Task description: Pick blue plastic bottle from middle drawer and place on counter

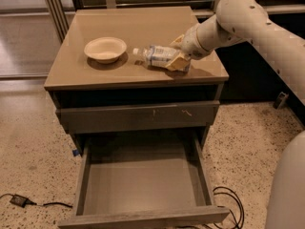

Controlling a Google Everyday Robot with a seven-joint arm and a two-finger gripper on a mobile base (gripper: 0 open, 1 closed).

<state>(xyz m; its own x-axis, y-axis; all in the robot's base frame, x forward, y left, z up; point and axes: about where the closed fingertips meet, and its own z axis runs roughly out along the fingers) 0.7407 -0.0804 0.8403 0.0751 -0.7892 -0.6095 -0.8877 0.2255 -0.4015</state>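
Observation:
The blue plastic bottle, clear with a pale label and white cap, lies on its side on the glossy tan counter, cap pointing left toward the bowl. My gripper is at the bottle's right end, its tan fingers around the bottle's base, low over the counter's right part. The middle drawer is pulled wide open below, its bare grey floor holding nothing.
A white bowl sits on the counter left of the bottle. A closed drawer front with scratch marks is above the open drawer. Black cables lie on the speckled floor at both sides of the cabinet.

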